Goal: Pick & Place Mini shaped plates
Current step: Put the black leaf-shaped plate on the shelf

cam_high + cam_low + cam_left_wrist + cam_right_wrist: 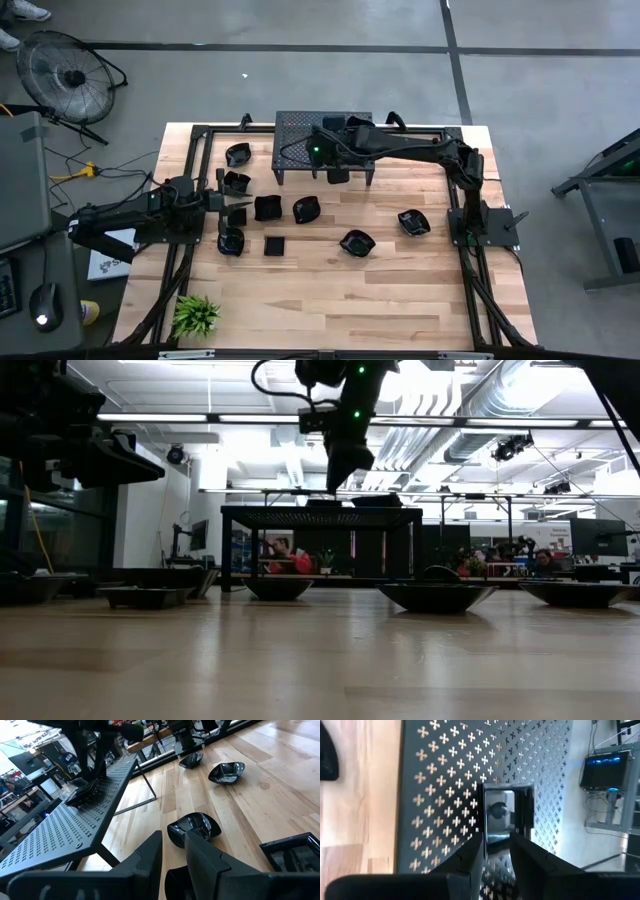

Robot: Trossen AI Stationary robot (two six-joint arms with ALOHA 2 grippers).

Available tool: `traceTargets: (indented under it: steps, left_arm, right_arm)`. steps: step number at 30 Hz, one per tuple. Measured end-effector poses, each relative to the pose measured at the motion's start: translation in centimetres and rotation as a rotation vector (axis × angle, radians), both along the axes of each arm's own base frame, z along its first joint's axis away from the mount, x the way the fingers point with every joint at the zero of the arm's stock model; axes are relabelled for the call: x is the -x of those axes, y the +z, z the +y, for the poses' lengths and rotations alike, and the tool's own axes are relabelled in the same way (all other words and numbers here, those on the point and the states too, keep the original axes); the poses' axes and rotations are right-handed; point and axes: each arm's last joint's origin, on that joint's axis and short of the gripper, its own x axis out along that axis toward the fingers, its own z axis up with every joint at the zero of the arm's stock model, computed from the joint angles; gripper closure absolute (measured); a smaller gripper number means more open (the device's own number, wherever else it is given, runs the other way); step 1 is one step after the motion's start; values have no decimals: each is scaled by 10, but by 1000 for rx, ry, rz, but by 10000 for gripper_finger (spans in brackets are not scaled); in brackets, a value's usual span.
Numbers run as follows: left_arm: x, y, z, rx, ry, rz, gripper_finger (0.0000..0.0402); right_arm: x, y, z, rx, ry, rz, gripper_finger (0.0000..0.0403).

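Note:
Several glossy black mini plates lie on the wooden table, among them a lobed plate (306, 209), a square plate (268, 207) and round ones (356, 242) (413, 222). One square plate (504, 815) rests flat on the black perforated stand (300, 128). My right gripper (496, 847) (342, 480) hangs just above this plate, pointing down and open by a narrow gap over the plate's near wall. My left gripper (173, 847) (228, 207) is well above the table at its left, level, open by a narrow gap. It faces the lobed plate (194, 827), with another plate (176, 879) beneath its fingers. My right gripper comes from above, fingers to either side of the near wall (485, 832) of the square plate on the stand. I cannot tell whether the fingers touch it. The plate lies flat on the perforated top.
The stand (320, 515) sits at the table's far edge on thin legs. A small green plant (196, 314) stands at the near left corner. Black frame rails (190, 150) run along the table's sides. Bare wood lies in the near middle (340, 300). People sit in the room behind (285, 555).

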Motion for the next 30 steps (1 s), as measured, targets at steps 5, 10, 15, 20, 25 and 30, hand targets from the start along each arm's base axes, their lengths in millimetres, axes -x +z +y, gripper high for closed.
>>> traceTargets:
  steps: [5, 10, 15, 20, 25, 30]
  left_arm:
    - [0, 0, 0, 0, 0, 0, 321]
    - [0, 0, 0, 0, 0, 0, 321]
    - [0, 0, 0, 0, 0, 0, 321]
    - [0, 0, 0, 0, 0, 0, 321]
    - [0, 0, 0, 0, 0, 0, 321]
    - [0, 0, 0, 0, 0, 0, 321]
  right_arm:
    - [5, 7, 14, 16, -24, 6, 313]
    - [10, 8, 30, -29, -41, 34, 313]
    - [18, 4, 49, -78, -98, 94, 313]
    - [22, 3, 74, -106, -122, 108, 313]
    - [23, 2, 100, -162, -104, 112, 313]
    - [24, 1, 123, -293, -123, 85, 313]
